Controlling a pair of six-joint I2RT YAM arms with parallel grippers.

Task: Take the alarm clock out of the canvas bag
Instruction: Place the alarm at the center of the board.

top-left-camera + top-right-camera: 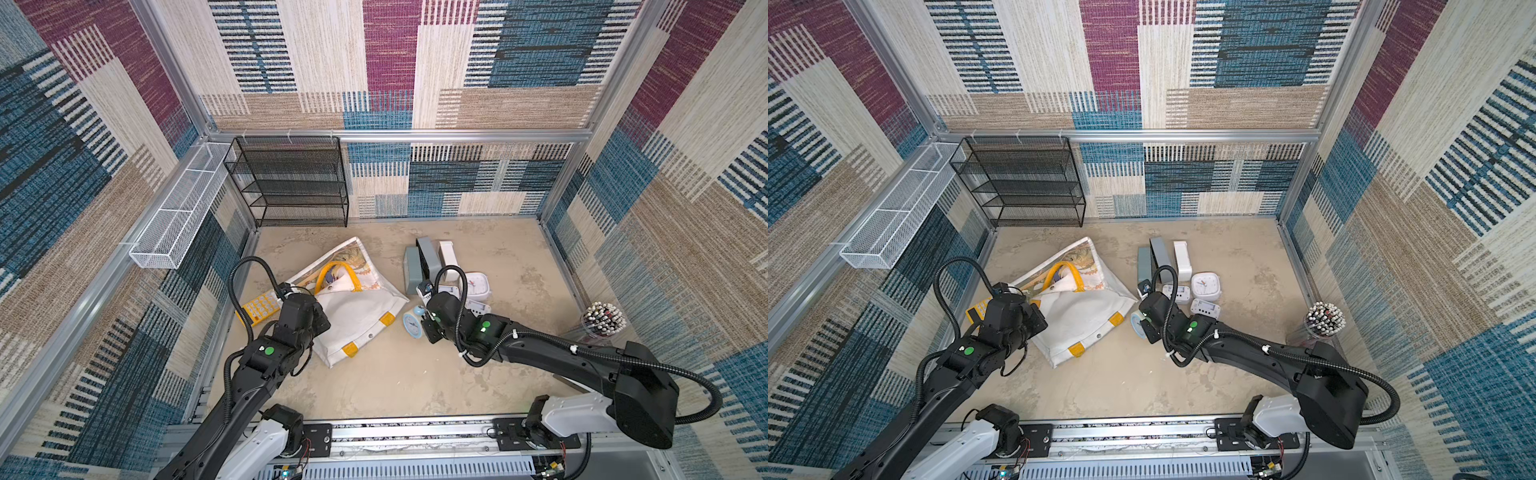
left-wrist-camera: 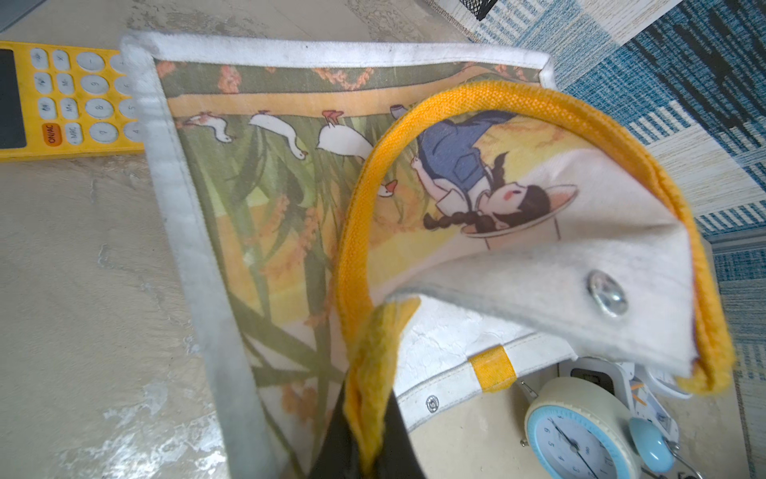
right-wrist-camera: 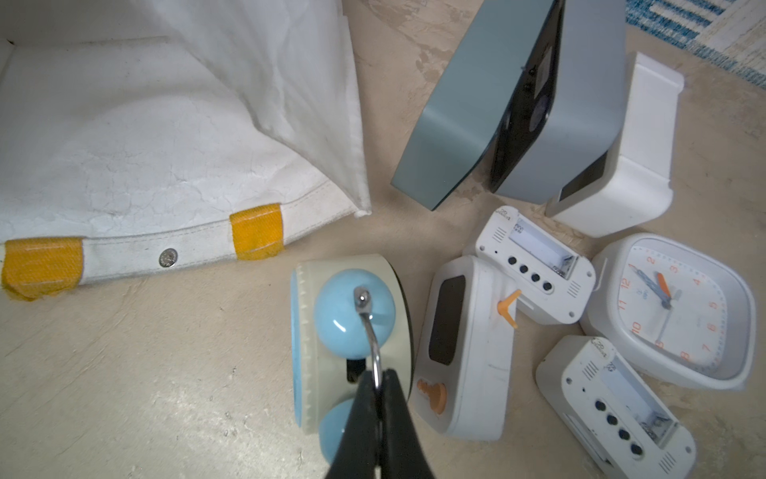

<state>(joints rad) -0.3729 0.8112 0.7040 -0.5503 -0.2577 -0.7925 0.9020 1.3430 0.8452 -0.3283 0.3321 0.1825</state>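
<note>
The canvas bag (image 1: 357, 320) (image 1: 1084, 322) lies on its side on the floor, white with yellow patches and a printed picture (image 2: 269, 199) on one face. My left gripper (image 2: 371, 398) is shut on one of its yellow strap handles (image 2: 381, 344). A pale blue round alarm clock (image 1: 412, 325) (image 1: 1136, 323) (image 2: 580, 435) with two bells sits outside the bag, just past the bag's hem (image 3: 166, 257). My right gripper (image 3: 377, 381) is shut on the thin wire handle over the clock's bells (image 3: 352, 315). Whether the clock touches the floor I cannot tell.
Close right of the blue clock lie several white clocks, among them a square analog one (image 1: 476, 286) (image 3: 671, 311), with grey-blue boxes (image 1: 419, 262) behind. A yellow calculator (image 1: 257, 309) lies left of the bag. A black mesh shelf (image 1: 291, 183), a white wire basket (image 1: 178, 216), a pen cup (image 1: 602, 322).
</note>
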